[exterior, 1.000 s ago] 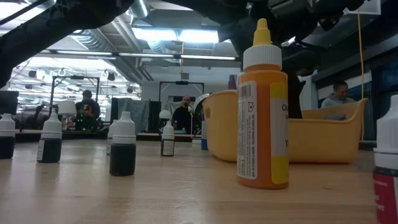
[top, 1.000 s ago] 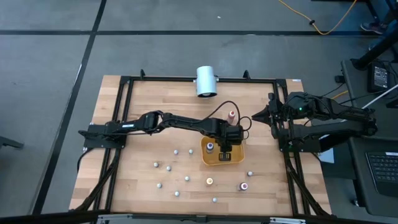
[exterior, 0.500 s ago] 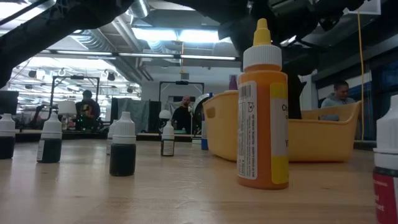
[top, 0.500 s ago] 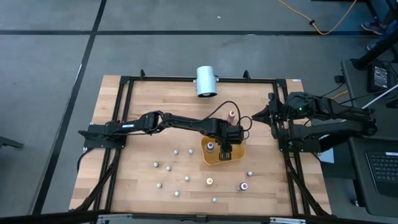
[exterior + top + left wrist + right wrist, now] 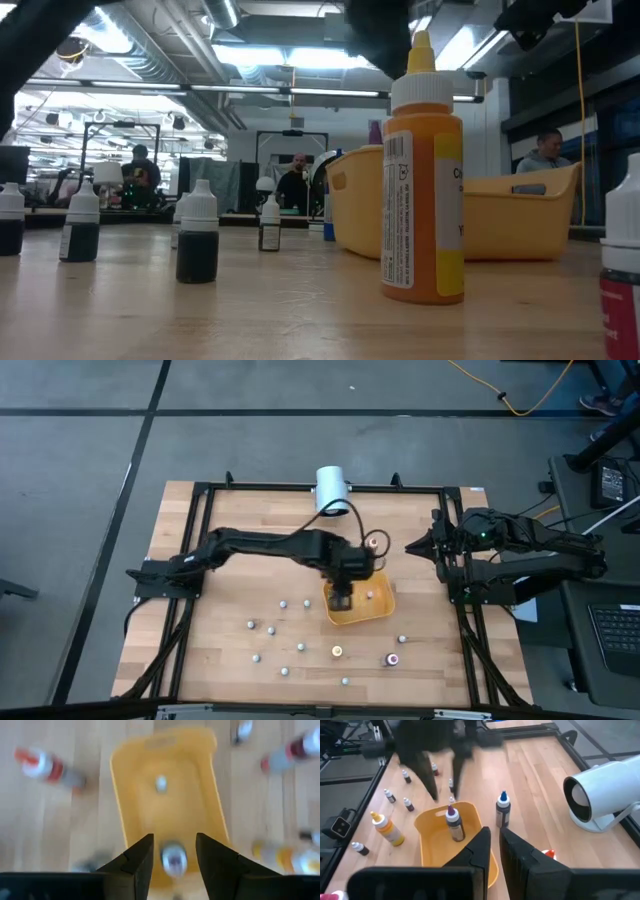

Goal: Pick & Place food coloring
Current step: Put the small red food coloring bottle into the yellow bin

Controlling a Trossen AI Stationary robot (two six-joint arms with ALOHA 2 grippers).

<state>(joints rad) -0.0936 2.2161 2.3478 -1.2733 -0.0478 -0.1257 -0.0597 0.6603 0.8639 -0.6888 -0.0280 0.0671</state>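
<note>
The food coloring is a set of small dropper bottles. Several stand scattered on the table's near half [image 5: 283, 603], and the low view shows an orange one [image 5: 424, 170] close up. The orange-yellow tray [image 5: 388, 606] holds two bottles: one [image 5: 161, 783] toward its far end and one [image 5: 173, 857] straight below my left gripper. My left gripper [image 5: 174, 842] hangs open above the tray's left part [image 5: 342, 598], touching nothing. My right gripper [image 5: 495, 832] waits shut at the table's right edge [image 5: 410, 547].
A big white cylinder [image 5: 331, 490] lies at the table's far edge. One bottle with a blue tip [image 5: 503, 812] stands just beyond the tray's far side. A black frame [image 5: 200, 560] borders the table. People sit in the room behind [image 5: 545, 150].
My left gripper has risen up out of the tray and shifted a little toward the table's left. A bottle now shows standing in the tray's right part, where the gripper was. In the low view its dark finger has gone from inside the tray.
</note>
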